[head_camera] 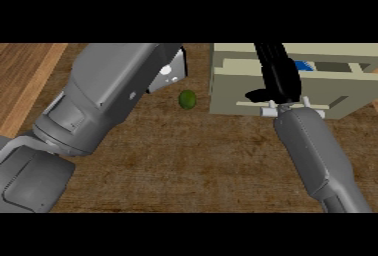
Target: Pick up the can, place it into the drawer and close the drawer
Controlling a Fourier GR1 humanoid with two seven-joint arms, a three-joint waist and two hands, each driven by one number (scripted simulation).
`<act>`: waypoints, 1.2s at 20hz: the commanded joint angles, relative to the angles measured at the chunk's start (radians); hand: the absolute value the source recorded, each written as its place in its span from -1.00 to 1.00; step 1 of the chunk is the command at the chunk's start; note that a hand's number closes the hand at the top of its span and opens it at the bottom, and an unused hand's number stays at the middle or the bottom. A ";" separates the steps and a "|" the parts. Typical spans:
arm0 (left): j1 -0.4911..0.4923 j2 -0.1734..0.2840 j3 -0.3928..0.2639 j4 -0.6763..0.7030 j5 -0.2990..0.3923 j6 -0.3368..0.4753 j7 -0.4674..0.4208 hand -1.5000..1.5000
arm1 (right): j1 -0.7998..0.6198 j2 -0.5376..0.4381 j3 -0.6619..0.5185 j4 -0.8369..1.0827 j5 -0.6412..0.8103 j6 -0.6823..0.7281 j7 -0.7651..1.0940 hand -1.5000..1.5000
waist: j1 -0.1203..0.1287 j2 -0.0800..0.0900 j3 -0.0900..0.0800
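- Where the right hand (275, 75) reaches over the drawer (229, 95), its black fingers run long and fairly straight up the view, thumb out to the left; they look relaxed rather than curled, and nothing shows inside them.
- A small blue patch (303, 65) lies in the drawer just right of those fingers; I take it for the can, though so little shows that I cannot be sure; if so, it already sits in the compartment, beside the hand and not held.
- Its long axis cannot be read; most of it is hidden by the drawer's inner wall and the hand.
- Of the left side only the forearm (103, 100) shows, big and close, slanting from the lower left up to the top edge; the hand itself is out of view, so its state cannot be told.
- A green fruit (187, 99) lies on the counter (192, 165) between that forearm and the drawer, touching neither.
- The drawer stands pulled out, its front (332, 106) towards the robot; the right wrist lies right over that front, so the right hand is much the nearer for the push.
- My judgement: placing looks done or nearly so; closing remains, and it calls for drawing the fingers back clear of the compartment, then pressing the front away from the robot; fingers left inside could get caught.
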 commanded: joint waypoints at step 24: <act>0.281 0.199 -0.056 -0.418 -0.043 -0.071 0.170 -1.00 | -0.495 0.015 -0.216 0.522 -0.040 -0.195 -0.091 -1.00 | 0.088 0.006 0.001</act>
